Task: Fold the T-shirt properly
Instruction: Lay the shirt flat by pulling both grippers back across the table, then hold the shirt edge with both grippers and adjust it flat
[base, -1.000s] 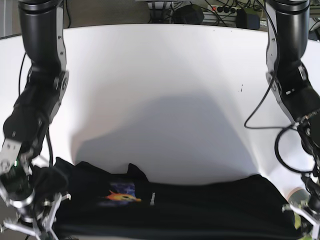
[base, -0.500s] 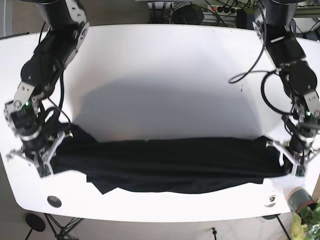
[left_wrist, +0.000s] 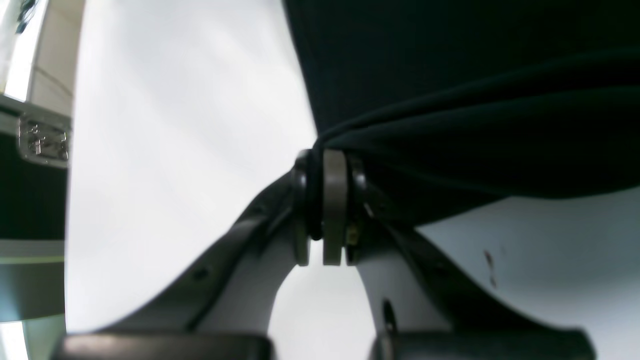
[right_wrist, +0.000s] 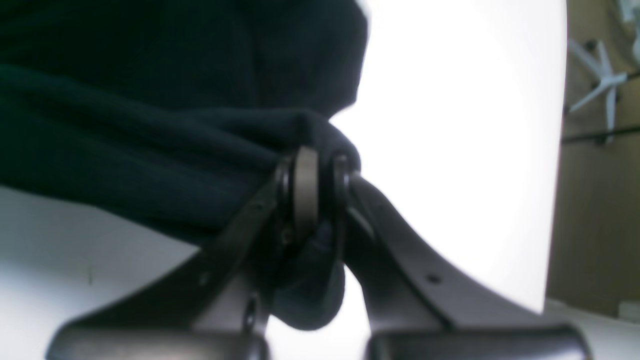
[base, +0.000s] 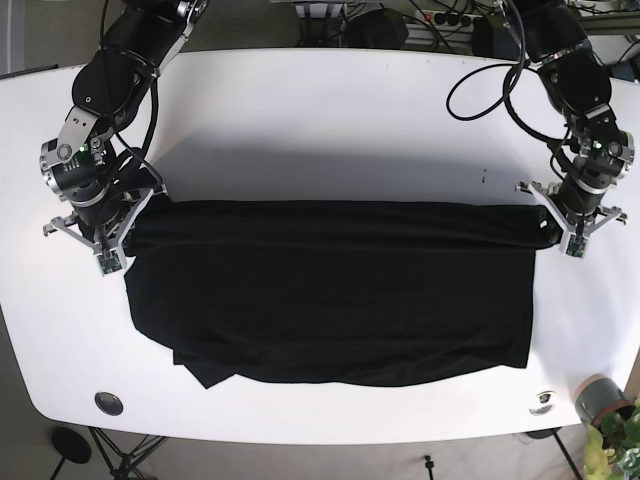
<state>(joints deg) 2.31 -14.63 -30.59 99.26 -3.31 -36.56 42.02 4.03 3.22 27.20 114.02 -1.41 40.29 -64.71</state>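
Item: black T-shirt (base: 330, 290), spread across the near half of a white table (base: 330, 120), its far edge drawn into a straight rolled band running from one gripper to the other; the near hem lies uneven, with a loose flap at the corner on the right arm's side. Left gripper (left_wrist: 325, 200): jaws pressed together on a bunched fold of the shirt, the cloth emerging above the pads and fanning out to the side of the jaws and beyond them; bare tabletop shows on the other side of the jaws and beneath them. In the base view this gripper (base: 560, 225) sits at the band's end nearest the table's edge. Right gripper (right_wrist: 312, 200): jaws clamped on a thick wad of the shirt, fabric wrapping over the fingertips, a lump of it hanging down between the finger stems behind the pads; the rest of the shirt stretches away to one side of the jaws, white tabletop on the other. In the base view this gripper (base: 105, 235) holds the opposite end of the band. Also present: a small round dark fitting (base: 107, 403) set in the table surface near the front corner, well apart from the right gripper's jaws.
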